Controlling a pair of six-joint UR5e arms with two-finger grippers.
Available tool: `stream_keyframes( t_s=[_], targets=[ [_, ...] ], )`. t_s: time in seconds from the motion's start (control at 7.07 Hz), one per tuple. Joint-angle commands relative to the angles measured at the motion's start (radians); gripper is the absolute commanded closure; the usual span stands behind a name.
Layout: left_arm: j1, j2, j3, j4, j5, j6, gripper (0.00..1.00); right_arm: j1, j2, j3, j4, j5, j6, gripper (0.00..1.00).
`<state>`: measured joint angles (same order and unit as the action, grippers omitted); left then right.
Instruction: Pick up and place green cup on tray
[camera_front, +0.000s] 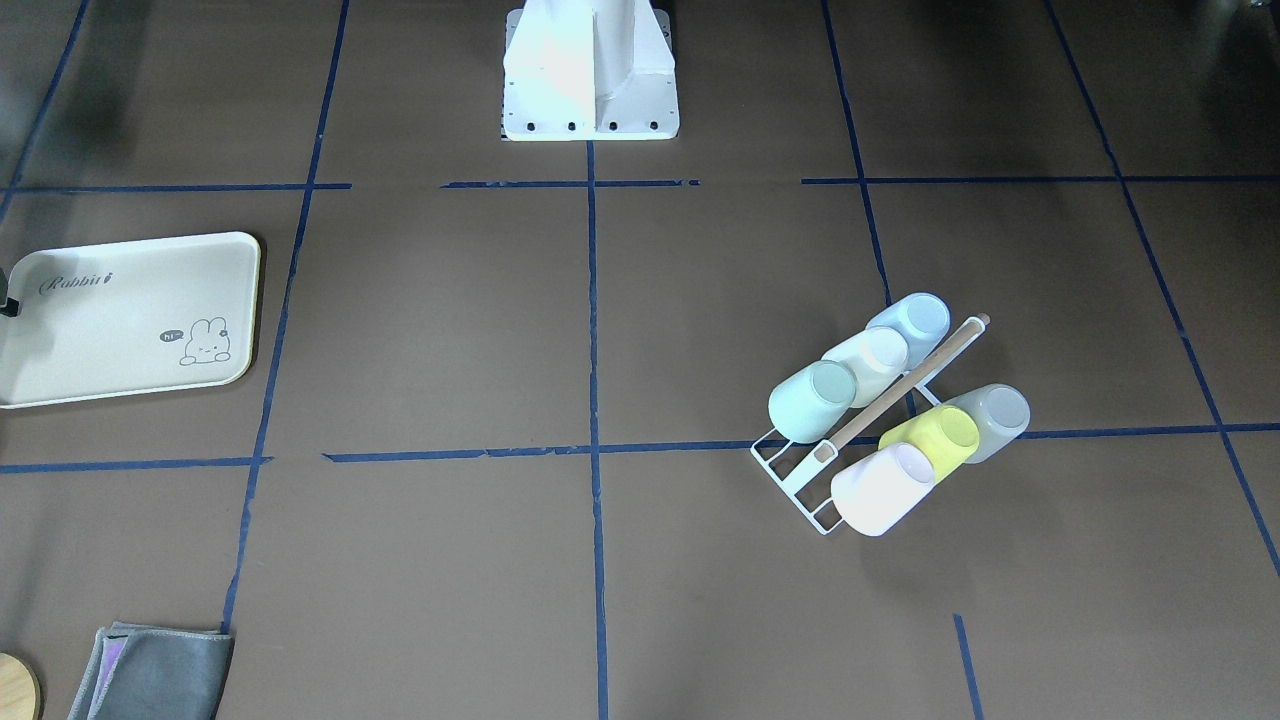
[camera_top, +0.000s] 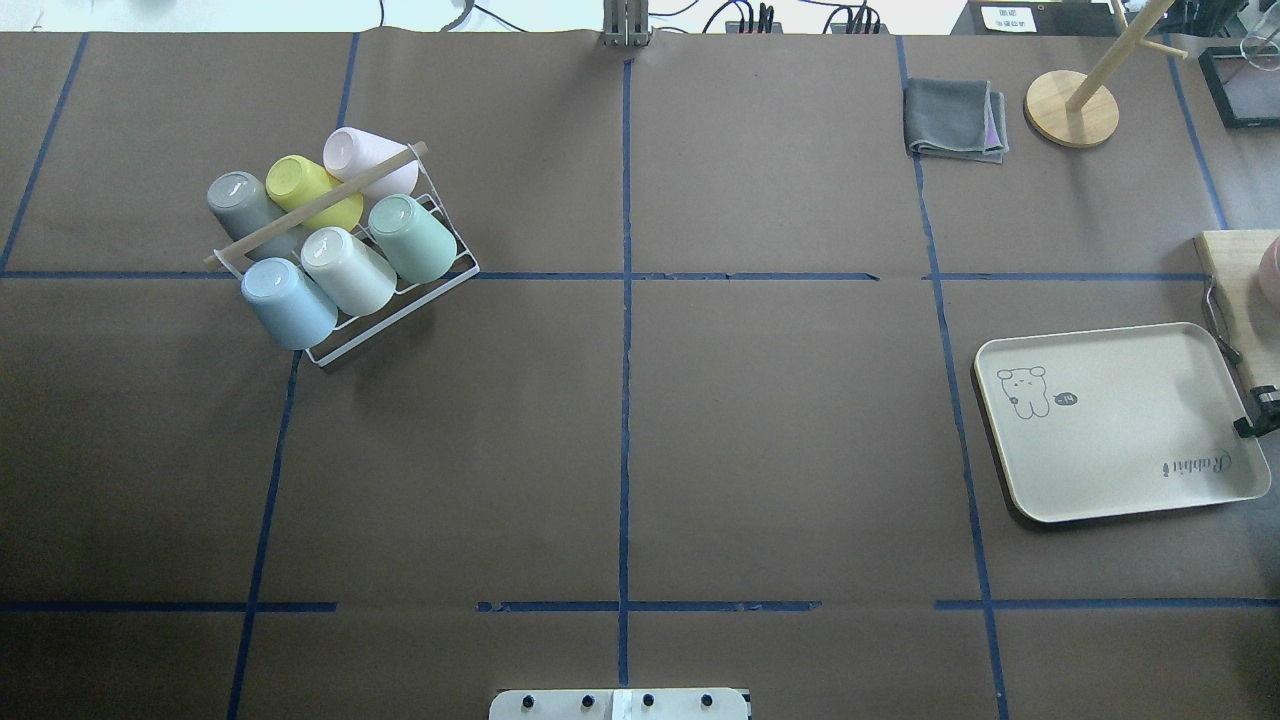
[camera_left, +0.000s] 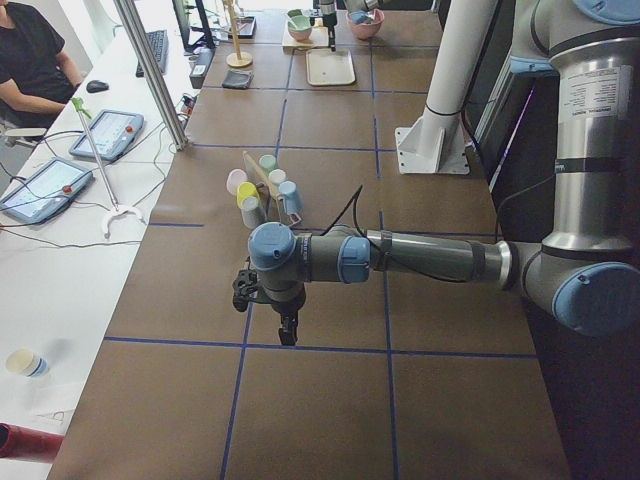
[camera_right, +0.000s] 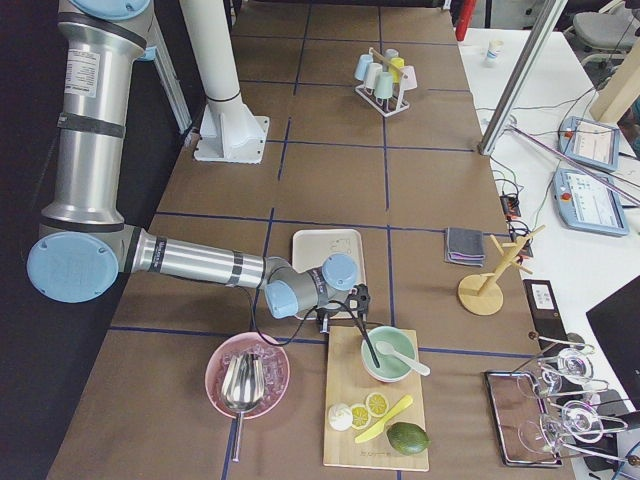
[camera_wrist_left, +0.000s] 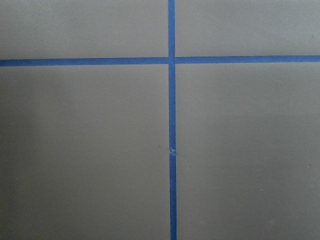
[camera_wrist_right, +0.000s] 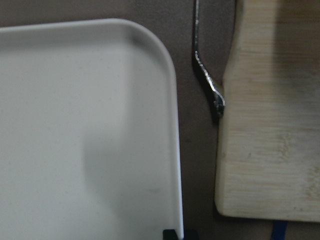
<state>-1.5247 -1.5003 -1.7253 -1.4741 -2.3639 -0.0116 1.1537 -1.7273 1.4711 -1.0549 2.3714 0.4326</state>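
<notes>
Green cup (camera_top: 412, 237): in rack (camera_top: 398, 312) with five other cups (camera_top: 348, 268), well apart from left hand (camera_left: 287, 335). Right hand (camera_top: 1258, 412) at tray (camera_top: 1120, 440) rim. Hand openings: left cannot tell, right closing.

It is a robot lab: a long bench (camera_top: 780, 450) marked with blue tape lines (camera_top: 625, 400), big robot arms (camera_left: 430, 257), and control tablets (camera_left: 105, 133) on a white desk (camera_left: 70, 270).

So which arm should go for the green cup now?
Left. The green cup sits on the rack on the robot's left side, and the left gripper hangs over bare table nearer to it. The right gripper is at the tray's far edge.
</notes>
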Motion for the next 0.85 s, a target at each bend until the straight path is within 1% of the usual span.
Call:
stream_keyframes(
  t_s=[0.0,0.14,0.28,0.42,0.57,0.71],
  targets=[
    [0.000,0.002,0.001,0.000,0.000,0.001,0.00,0.003,-0.005,0.033,0.048,0.014,-0.003,1.00],
    [0.000,0.002,0.000,0.000,-0.002,0.001,0.00,0.003,-0.014,0.104,0.058,0.060,0.004,1.00],
    [-0.002,0.002,-0.007,0.000,-0.002,0.001,0.00,0.003,-0.011,0.186,0.055,0.125,0.056,1.00],
    [-0.002,0.002,-0.007,0.000,-0.002,0.001,0.00,-0.021,-0.003,0.262,0.055,0.135,0.143,1.00],
    [0.000,0.002,-0.005,0.000,-0.002,0.001,0.00,-0.057,0.003,0.303,0.055,0.140,0.185,1.00],
    [0.000,0.002,-0.005,0.000,-0.002,0.001,0.00,-0.115,0.076,0.304,0.055,0.140,0.295,1.00]
  ],
)
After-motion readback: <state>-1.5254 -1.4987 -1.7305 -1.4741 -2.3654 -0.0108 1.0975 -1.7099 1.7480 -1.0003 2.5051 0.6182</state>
